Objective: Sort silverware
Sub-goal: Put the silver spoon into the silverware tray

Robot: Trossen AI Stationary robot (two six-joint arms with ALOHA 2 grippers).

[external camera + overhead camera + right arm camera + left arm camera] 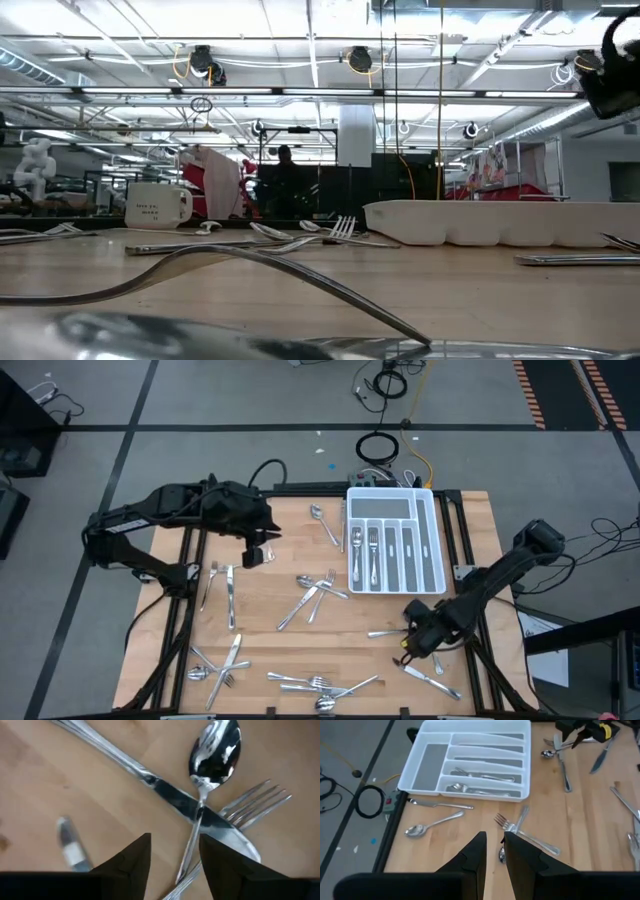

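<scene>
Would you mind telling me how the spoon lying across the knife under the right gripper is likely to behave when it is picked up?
The spoon looks like polished metal, so probably stiff but slippery between the right gripper fingers. Its thin handle lies across a knife, beside a fork, so it may rock, or drag those neighbours. The heavier-looking bowl end might tip down if it is gripped far along the handle.

Shiny silver silverware [312, 598], white tray [432, 540], pale wood table [290, 645], black arms
</scene>
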